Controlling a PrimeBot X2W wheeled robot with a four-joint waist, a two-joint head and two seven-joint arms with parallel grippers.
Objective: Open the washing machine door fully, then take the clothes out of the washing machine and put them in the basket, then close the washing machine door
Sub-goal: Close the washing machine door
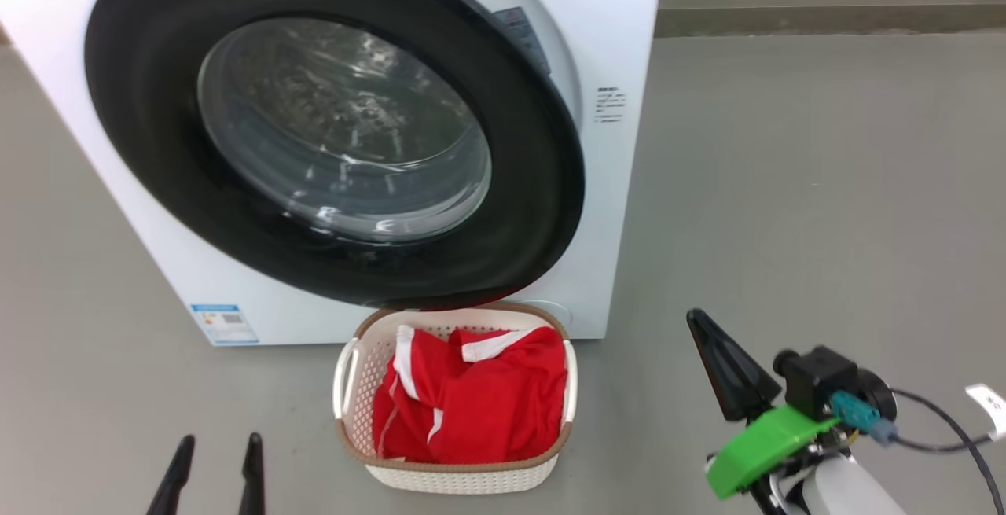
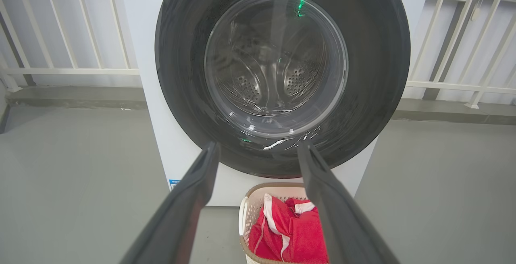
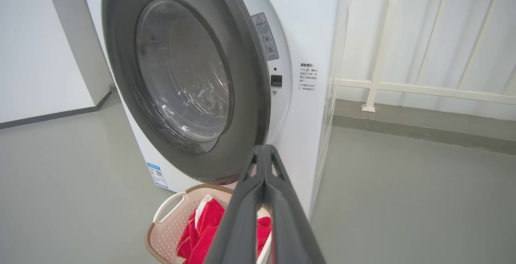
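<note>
Left claw: your left gripper (image 1: 220, 439) stands wide open at the lower left of the head view. Its two dark fingers (image 1: 253, 468) are parted, and they hold and touch nothing.
Right claw: your right gripper (image 1: 699, 325) is closed, its fingers pressed together into one dark wedge at the lower right. Nothing is between them.
Door position: the washing machine door (image 1: 338, 130) takes up the upper left and centre of the head view, on the front of the white washing machine (image 1: 613, 43).
Door facing: the round door has no long axis. Its glass bowl bulges inward, toward the drum.
Left wrist view: you meet the door (image 2: 278, 62) face-on between the spread tips of the left gripper (image 2: 258, 146). The perforated steel drum (image 2: 296, 80) shows through the glass.
Right wrist view: you see the door (image 3: 181, 78) from the side. Its right edge stands off the machine front, beside a black latch socket (image 3: 276, 80) and a warning sticker (image 3: 266, 36). The right gripper (image 3: 264, 148) comes to a single point at lower centre.
Clothes: the red clothes (image 1: 479, 405) with white trim lie bunched in the basket (image 1: 464, 482).
Basket: it sits on the grey floor (image 1: 786, 185) at lower centre, just below the door's bottom rim. Its long axis runs left to right.
</note>
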